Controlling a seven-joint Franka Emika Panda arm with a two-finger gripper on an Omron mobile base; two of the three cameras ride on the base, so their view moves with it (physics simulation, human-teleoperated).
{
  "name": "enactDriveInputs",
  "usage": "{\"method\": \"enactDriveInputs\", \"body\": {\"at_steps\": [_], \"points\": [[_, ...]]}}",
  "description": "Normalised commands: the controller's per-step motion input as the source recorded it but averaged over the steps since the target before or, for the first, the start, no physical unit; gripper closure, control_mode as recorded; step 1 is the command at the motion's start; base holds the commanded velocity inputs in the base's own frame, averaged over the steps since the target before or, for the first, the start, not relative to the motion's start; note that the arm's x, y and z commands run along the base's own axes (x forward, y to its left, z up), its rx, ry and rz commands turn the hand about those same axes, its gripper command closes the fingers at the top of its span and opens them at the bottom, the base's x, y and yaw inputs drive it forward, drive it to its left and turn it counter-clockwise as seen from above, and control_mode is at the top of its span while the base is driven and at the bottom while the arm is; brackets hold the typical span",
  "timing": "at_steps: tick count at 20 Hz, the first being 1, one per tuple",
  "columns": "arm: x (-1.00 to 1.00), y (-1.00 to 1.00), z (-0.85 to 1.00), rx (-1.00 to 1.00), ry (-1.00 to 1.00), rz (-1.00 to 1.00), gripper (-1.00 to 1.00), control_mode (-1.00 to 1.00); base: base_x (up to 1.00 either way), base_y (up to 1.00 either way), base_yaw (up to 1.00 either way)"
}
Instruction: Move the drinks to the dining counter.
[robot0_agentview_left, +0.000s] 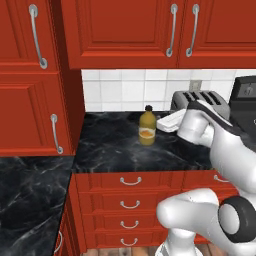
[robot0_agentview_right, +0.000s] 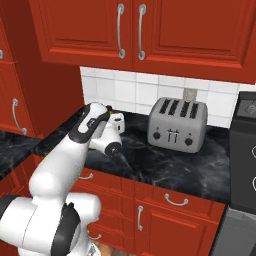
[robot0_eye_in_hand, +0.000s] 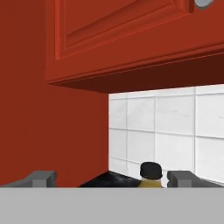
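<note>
Hand view: claw (robot0_eye_in_hand: 107, 179) spread wide, its two dark fingertips (robot0_eye_in_hand: 40, 178) far apart with nothing gripped between them; the dark cap of the juice bottle (robot0_eye_in_hand: 151, 174) shows in the gap, nearer the right tip, beyond the claw.
Arm: white Franka arm (robot0_agentview_left: 227, 150) reaches forward over the red drawers (robot0_agentview_left: 130, 202) to the black marbled surface (robot0_agentview_left: 107, 150).
Claw position: low over the surface, just beside the juice bottle and apart from it.
Juice bottle: tall, amber-orange, pale label, upright (robot0_agentview_left: 147, 126) on the surface, toward the back, left of the toaster.
Toaster: silver, four slots (robot0_agentview_right: 177, 124), on the same surface, well right of the claw.
Backdrop: white tiled wall (robot0_agentview_right: 120, 90) behind; red wall cabinets (robot0_agentview_right: 150, 30) overhead; tall red cabinet (robot0_agentview_left: 35, 80) at the left.
</note>
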Motion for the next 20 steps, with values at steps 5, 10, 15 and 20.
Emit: {"method": "enactDriveInputs", "body": {"at_steps": [5,10,15,20], "points": [[0.17,-0.01,0.00,0.00,0.04,0.00,-1.00,-1.00,0.00,0.00,0.00],[0.15,-0.04,0.00,0.00,0.16,0.00,-1.00,-1.00,0.00,0.00,0.00],[0.17,0.00,0.10,0.00,0.11,0.00,-1.00,-1.00,0.00,0.00,0.00],[0.14,-0.02,0.02,0.00,0.01,0.00,-1.00,-1.00,0.00,0.00,0.00]]}}
